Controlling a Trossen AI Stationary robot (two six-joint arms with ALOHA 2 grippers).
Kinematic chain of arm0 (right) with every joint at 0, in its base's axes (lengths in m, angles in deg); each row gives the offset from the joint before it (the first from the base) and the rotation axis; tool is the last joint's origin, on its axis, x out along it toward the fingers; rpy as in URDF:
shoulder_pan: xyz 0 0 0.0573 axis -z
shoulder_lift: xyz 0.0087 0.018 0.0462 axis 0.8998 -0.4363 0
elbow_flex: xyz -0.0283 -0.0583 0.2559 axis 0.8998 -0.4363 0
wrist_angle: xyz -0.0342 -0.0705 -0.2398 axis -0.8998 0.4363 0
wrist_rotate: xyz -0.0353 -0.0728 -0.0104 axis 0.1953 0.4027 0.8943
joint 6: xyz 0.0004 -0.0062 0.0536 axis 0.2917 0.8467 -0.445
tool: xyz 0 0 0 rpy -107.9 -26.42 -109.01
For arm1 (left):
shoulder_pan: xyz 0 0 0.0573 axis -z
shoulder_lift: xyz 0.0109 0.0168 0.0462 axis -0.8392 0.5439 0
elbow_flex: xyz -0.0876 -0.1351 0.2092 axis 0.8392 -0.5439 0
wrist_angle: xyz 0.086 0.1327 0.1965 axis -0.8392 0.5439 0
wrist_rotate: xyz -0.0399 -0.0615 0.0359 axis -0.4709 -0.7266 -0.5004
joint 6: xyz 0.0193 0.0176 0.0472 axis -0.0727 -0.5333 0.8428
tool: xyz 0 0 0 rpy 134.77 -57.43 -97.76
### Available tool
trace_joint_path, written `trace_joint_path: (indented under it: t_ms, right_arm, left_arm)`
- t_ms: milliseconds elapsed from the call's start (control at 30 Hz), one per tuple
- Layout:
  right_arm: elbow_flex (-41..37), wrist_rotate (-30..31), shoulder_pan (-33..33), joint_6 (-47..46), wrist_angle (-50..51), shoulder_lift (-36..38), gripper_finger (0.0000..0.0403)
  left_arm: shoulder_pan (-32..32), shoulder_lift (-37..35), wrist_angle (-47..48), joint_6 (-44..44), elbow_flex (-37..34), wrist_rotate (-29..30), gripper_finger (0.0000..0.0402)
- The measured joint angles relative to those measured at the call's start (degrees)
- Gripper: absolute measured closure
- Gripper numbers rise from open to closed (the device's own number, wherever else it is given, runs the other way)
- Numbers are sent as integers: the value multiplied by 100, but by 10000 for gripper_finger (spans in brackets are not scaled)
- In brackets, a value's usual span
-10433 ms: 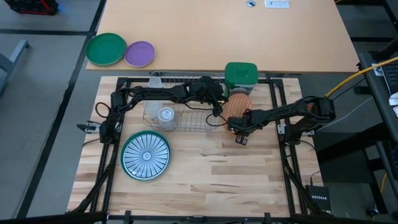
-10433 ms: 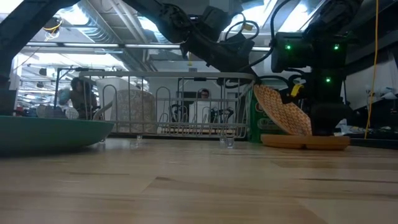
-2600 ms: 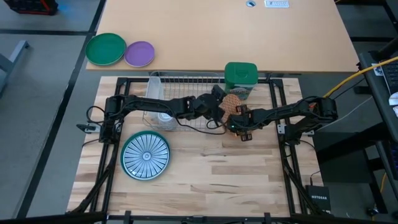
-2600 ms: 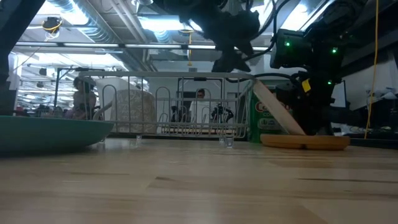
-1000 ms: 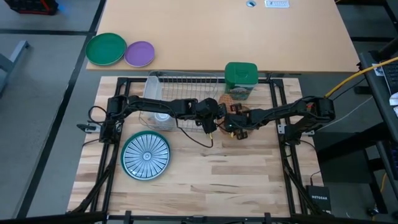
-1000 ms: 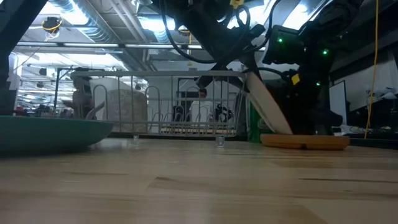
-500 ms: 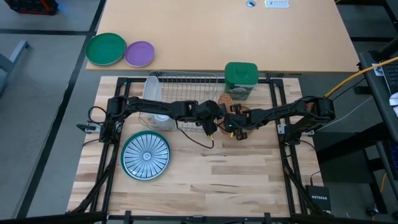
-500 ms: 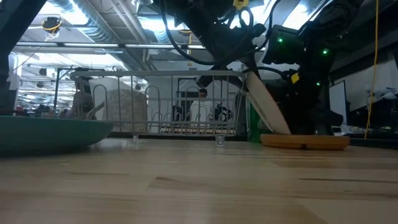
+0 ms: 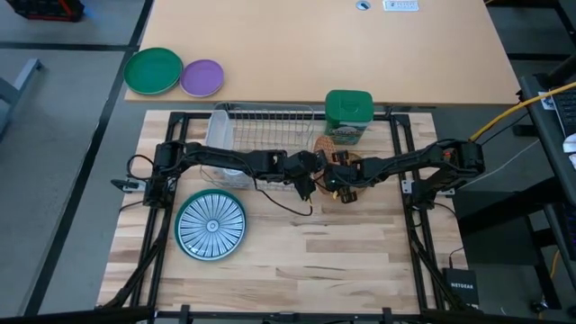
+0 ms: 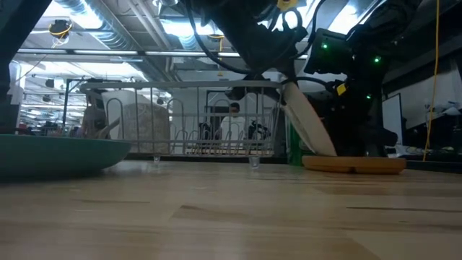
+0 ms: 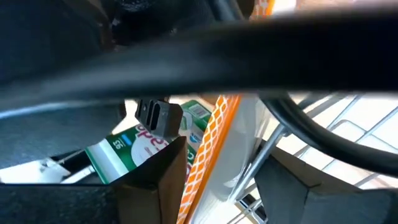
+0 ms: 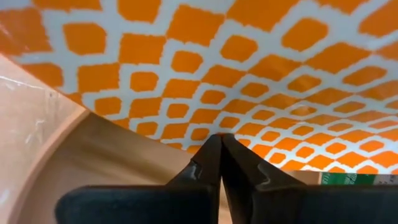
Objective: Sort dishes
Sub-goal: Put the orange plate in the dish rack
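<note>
Teal-and-white striped plate [image 9: 211,226]: largest dish, flat on the table [image 9: 360,270] in front of the rack, well apart from both grippers. Likely rigid, smooth and breakable; best taken at the raised rim.

Wire dish rack [image 9: 265,135]: at the table's far side, beside the green canister [image 9: 348,112]; a pale dish [image 10: 148,124] stands upright in its slots.

Brown plate [image 10: 354,164]: flat on the table at the rack's right end. Probably stiff and light; its low edge gives little to pinch.

Orange patterned plate [image 10: 307,128]: tilted on edge, lower rim on the brown plate, upper rim leaning towards the rack. Thin, hard, likely slippery; hold at the rim, the edge deep between the fingers.

Left gripper [image 9: 304,183]: jaws spread, straddling the orange plate's rim; not clamped.

Right gripper [image 12: 221,138]: fingers pressed together, tips just under the plate's face, grasping nothing.
</note>
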Motion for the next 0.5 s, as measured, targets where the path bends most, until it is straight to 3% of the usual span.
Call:
trace_joint_path:
  t_ms: [133,500]
  right_arm:
    - [2,-6,-2,-2,1,-4,387]
    - [2,-11,-2,2,8,-13,386]
  left_arm:
    - [86,-13,219,-138,8,286,227]
    - [110,-13,340,-96,9,276,242]
